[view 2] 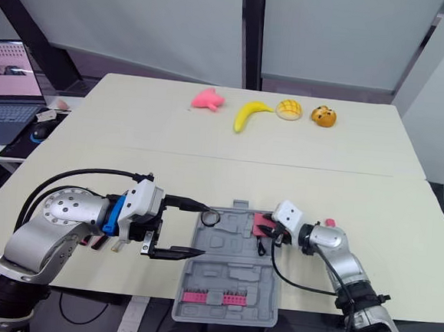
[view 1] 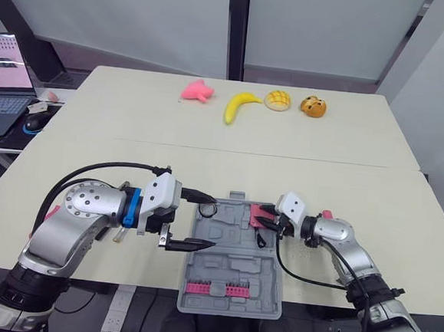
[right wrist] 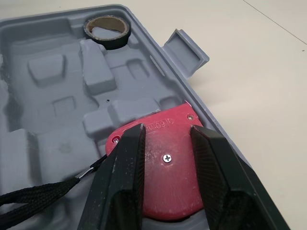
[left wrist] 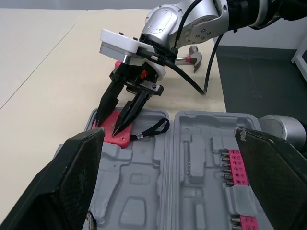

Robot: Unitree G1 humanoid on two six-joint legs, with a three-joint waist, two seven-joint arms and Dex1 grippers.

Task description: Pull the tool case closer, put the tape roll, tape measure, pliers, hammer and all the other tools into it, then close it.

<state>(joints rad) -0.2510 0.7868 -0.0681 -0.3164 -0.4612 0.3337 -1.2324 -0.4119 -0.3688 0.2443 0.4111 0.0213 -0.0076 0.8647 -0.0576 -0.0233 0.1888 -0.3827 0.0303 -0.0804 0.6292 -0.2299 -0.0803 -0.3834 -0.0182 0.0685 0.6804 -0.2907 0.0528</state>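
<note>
Tool case (view 1: 233, 268) open: tape roll (right wrist: 106, 32), red tape measure (right wrist: 165, 158) inside; right fingers (right wrist: 120, 182) parted over it; left fingers (view 1: 192, 246) wide open.

Left arm (view 1: 79, 220): silver-grey rounded shell with dark screw holes. A blue collar sits just behind the white left wrist block (view 1: 162, 194), and a black cable (view 1: 99, 169) loops from it.
Left gripper (view 1: 214, 225): two black tapered fingers.
Right arm (view 1: 341, 241): silver shell with a white right wrist block (view 1: 290, 204).
Right gripper (view 1: 262, 226): black fingers.
</note>
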